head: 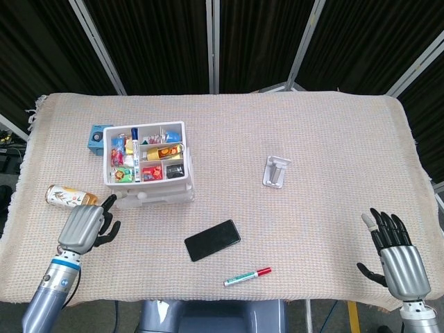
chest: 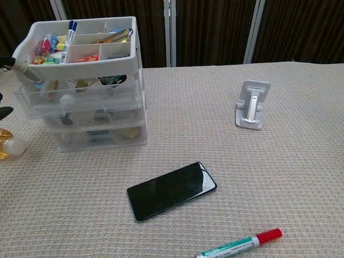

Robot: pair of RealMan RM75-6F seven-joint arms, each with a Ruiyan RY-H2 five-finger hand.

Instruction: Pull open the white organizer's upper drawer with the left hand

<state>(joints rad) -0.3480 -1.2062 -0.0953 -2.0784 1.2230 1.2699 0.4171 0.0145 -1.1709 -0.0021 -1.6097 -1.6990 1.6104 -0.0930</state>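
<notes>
The white organizer point(head: 147, 165) point(chest: 80, 80) stands left of the middle, with an open top tray of small items above clear drawers. Its upper drawer point(chest: 80, 95) shows just under the tray. My left hand point(head: 83, 226) lies at the organizer's front-left, fingers curled and one finger stretched out. In the chest view that fingertip point(chest: 20, 67) touches the tray's front-left corner, above the drawer. It holds nothing. My right hand point(head: 394, 254) hovers far right near the table's front edge, fingers spread and empty.
A bottle point(head: 64, 196) point(chest: 7, 146) lies left of the organizer, close to my left hand. A blue box point(head: 96, 137) sits left of the organizer. A black phone point(head: 212, 240), a red-capped marker point(head: 248, 276) and a white phone stand point(head: 276, 171) lie on the cloth.
</notes>
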